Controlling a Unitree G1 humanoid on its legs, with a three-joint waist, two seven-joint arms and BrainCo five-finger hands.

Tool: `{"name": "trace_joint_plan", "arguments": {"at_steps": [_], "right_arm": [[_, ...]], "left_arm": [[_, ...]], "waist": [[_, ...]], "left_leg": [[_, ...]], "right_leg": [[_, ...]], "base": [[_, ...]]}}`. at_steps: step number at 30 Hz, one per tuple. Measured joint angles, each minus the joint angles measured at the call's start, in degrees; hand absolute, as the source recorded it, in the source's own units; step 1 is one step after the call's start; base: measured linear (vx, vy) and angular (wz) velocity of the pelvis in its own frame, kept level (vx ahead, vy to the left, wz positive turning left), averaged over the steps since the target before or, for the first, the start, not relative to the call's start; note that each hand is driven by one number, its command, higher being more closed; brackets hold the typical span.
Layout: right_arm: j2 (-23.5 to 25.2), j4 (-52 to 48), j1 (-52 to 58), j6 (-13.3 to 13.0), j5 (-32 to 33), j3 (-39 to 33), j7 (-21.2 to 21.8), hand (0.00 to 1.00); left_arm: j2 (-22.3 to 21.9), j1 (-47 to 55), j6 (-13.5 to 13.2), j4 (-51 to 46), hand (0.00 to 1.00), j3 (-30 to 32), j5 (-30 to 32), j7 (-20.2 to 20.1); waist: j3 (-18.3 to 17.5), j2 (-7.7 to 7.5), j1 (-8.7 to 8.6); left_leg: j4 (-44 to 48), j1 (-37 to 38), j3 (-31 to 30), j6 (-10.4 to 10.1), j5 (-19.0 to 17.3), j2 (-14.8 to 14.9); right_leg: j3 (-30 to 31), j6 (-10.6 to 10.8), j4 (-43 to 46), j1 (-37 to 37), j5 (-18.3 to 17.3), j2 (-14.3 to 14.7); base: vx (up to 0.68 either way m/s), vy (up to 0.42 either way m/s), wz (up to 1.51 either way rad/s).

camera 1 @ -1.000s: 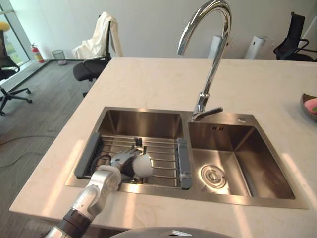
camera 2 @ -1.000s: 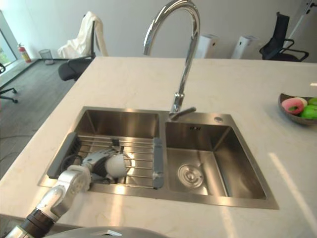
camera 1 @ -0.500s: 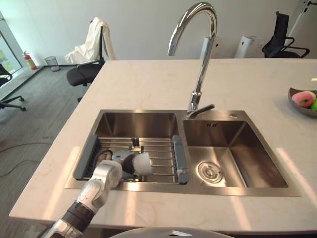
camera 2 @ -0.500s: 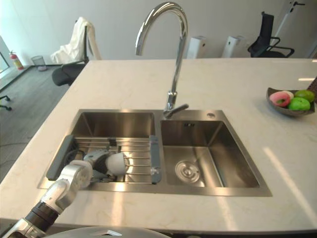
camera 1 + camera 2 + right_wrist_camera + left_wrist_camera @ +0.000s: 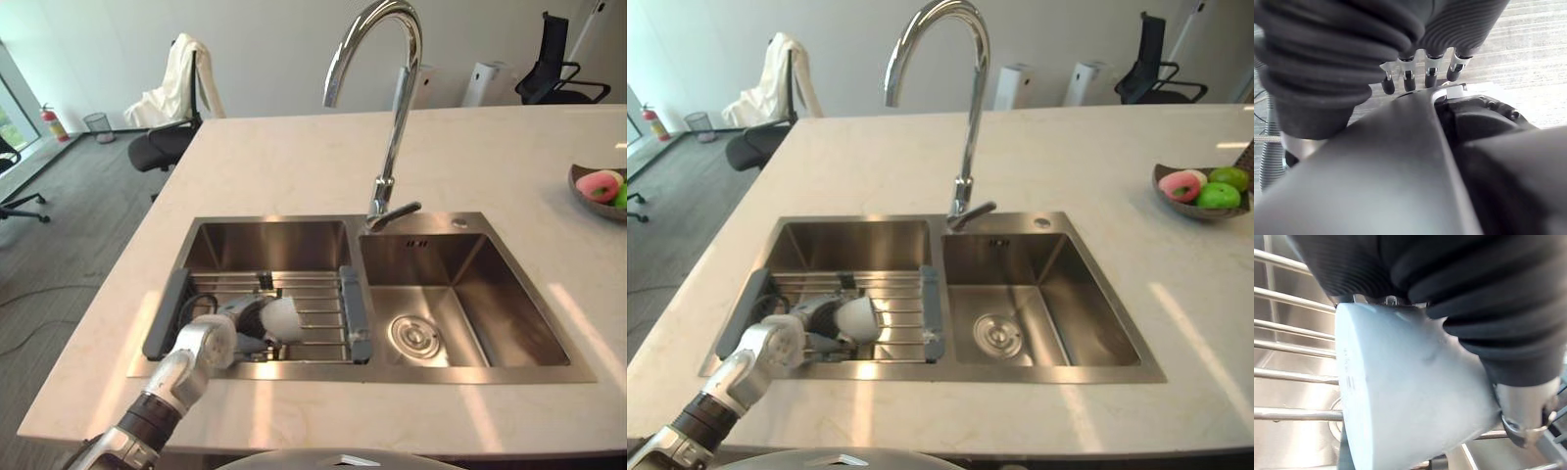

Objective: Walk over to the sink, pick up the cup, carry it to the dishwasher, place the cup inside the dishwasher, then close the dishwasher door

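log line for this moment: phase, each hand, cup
phase: grasping cup | left hand: shut on cup, at rack in left basin | right hand: open, idle

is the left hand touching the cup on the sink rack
Touching. The left wrist view shows the white cup lying right against the left hand, its dark cover and thumb pressed to the cup's side with no gap.

G1 left arm (image 5: 186, 360) comes in from near left, forearm angled up toward far right. The left hand (image 5: 235, 318) is at the end of it, curled on the cup (image 5: 282, 318). In the wrist view the cup sits hard against the dark ribbed cover (image 5: 1459, 279), with a silver digit (image 5: 1525, 406) hooked under it. The right hand (image 5: 1327, 63) hangs idle, fingers (image 5: 1408, 81) straight, side by side, holding nothing.
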Motion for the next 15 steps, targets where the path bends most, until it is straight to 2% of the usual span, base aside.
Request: {"name": "trace_joint_plan", "arguments": {"at_steps": [4, 9, 13, 15], "right_arm": [[0.21, 0.08, 0.01, -0.87, 0.02, -0.03, -0.09, 0.00], [0.76, 0.14, -0.02, -2.38, 0.35, -0.12, -0.15, 0.00], [1.05, 0.16, -0.19, -2.72, 0.70, -0.13, -0.24, 0.00], [1.51, 0.31, 0.00, -3.21, 0.87, -1.14, -0.23, 0.00]], "left_arm": [[0.00, 0.82, -1.65, 0.48, 1.00, -0.01, -7.83, 4.58], [0.01, 2.13, -5.08, 0.26, 1.00, 1.28, -14.91, 9.91], [-0.08, 2.46, -6.05, -2.56, 1.00, 3.66, -26.18, 14.25], [-1.74, 2.79, -7.38, -6.57, 1.00, 8.50, -36.04, 18.88]], "waist": [[0.27, -0.36, -0.02], [1.30, -0.75, 0.05], [2.27, -1.94, 0.58], [2.87, -2.52, 1.16]], "left_leg": [[0.00, -0.21, -0.39, 0.05, -0.03, -0.16], [0.00, -0.25, -0.48, 0.04, -0.03, -0.17], [0.00, -0.15, -0.49, 0.04, -0.03, -0.18], [0.00, 0.33, -0.63, 0.04, -0.03, -0.36]], "right_leg": [[-0.91, -0.18, -0.14, 0.35, 0.06, -0.09], [-1.26, -0.20, -0.38, 0.59, 0.07, -0.09], [-1.35, -0.19, -0.38, 0.71, 0.08, -0.19], [-1.55, -0.17, -0.47, 1.35, 0.08, -0.37]], "base": [[0.04, -0.013, 0.07], [0.02, -0.010, 0.02], [-0.02, -0.004, 0.00], [-0.01, -0.002, 0.02]]}}
